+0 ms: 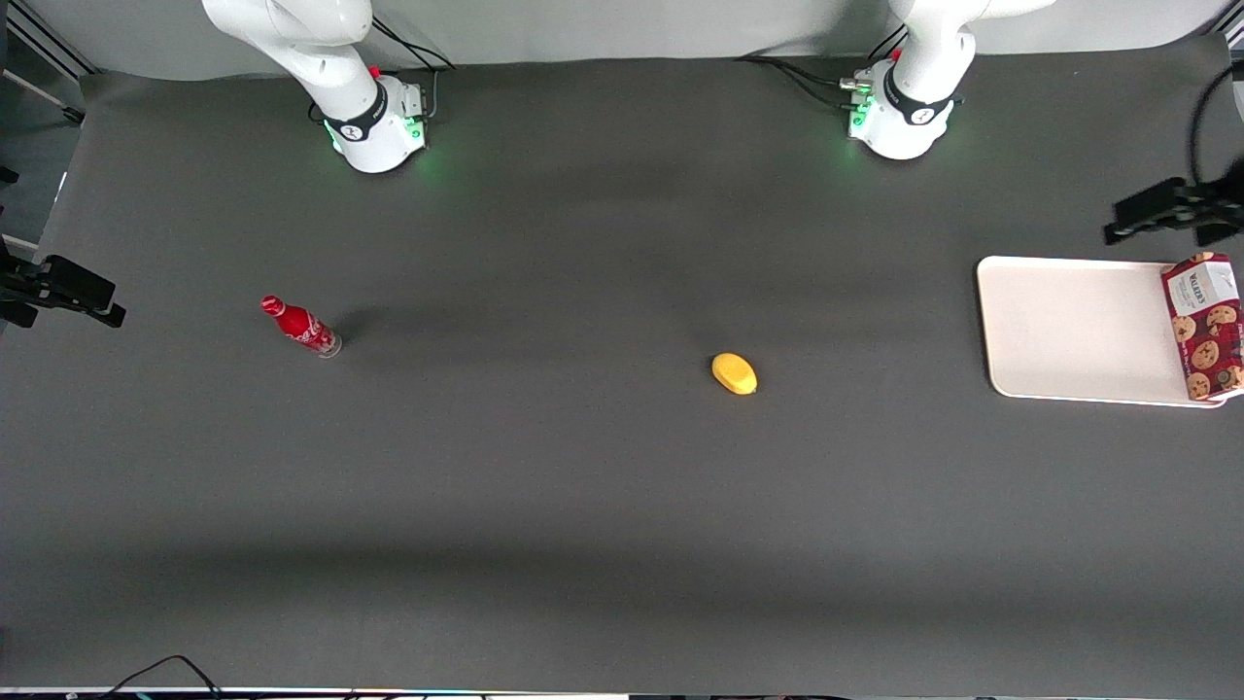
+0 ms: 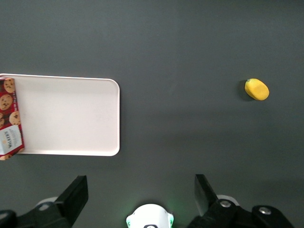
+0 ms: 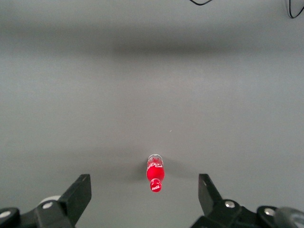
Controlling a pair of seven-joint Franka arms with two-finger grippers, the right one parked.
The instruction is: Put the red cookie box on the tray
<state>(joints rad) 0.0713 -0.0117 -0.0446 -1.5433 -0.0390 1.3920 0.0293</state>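
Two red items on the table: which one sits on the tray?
The red cookie box, resting along the tray edge below the open gripper. The red bottle stands on bare table toward the parked arm's end.

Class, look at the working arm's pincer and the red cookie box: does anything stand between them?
Nothing visible does. The red cookie box already lies on the tray, along its edge at the working arm's end. The open pincer hangs above bare table near the tray. The yellow object lies near the middle of the table.
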